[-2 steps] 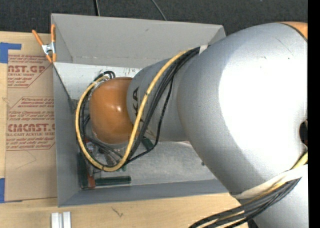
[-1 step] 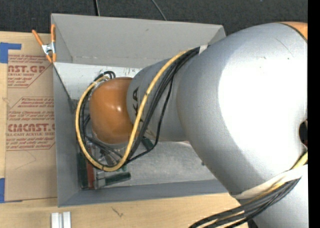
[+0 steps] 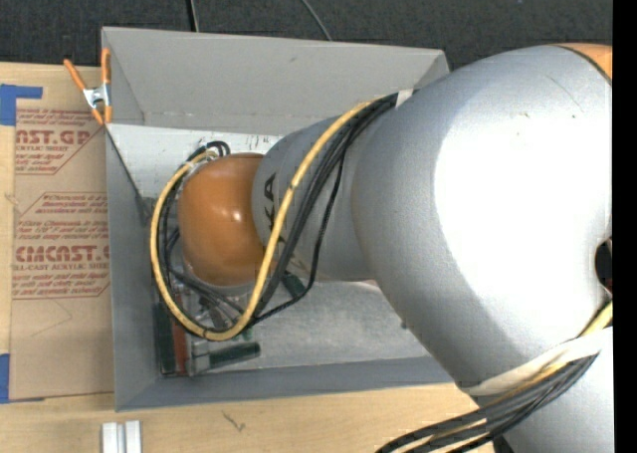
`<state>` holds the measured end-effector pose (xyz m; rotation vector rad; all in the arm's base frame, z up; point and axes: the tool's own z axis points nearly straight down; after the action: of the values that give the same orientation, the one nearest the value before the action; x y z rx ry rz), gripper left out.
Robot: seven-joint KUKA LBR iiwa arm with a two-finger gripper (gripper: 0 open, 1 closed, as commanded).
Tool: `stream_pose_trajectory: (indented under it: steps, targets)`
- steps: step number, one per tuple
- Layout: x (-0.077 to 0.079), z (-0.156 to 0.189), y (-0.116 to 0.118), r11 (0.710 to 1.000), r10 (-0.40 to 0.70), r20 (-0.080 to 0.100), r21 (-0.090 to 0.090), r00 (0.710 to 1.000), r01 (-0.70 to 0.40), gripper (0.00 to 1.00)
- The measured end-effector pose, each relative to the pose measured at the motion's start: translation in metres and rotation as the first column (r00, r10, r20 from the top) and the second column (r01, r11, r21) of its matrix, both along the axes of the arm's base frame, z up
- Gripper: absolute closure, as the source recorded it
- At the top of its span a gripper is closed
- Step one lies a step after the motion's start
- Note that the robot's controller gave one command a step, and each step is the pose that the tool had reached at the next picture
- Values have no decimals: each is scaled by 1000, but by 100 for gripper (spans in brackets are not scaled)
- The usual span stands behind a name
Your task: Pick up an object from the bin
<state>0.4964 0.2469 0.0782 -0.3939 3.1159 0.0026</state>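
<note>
The arm [image 3: 478, 212] takes up most of the right and middle. It reaches from the right deep into the bin [image 3: 269, 73], with its wrist low over the bin's left half. The orange cover [image 3: 221, 217] on the wrist faces the camera, and yellow and black cables [image 3: 289, 192] loop round it.

The gripper [image 3: 199, 327] sits under that cover, near the bin's front-left corner. It is almost wholly hidden by the wrist and cables, so I cannot tell whether it is open, closed, or gripping anything.

A dark bit [image 3: 227, 350], green with some red beside it, lies on the floor just below the wrist, close to the front wall. I cannot tell whether it is a loose thing or part of the gripper. It is the only candidate for the pick that I can see.

As I judge it, the reach into the bin is made and the gripper is at or near floor level. No grasp shows and nothing is lifted. Closing on a thing, if that is not done already, and raising it clear of the bin are left.
</note>
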Motion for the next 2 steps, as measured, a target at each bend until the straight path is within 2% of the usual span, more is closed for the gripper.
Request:
stream_pose_trajectory:
  steps: [1, 2]
  targets:
    - [-12, -4, -26, 815, 579, 7, -1, 815, -579, 100]
    - [-12, -7, -28, 815, 579, 7, -2, 815, -579, 0]
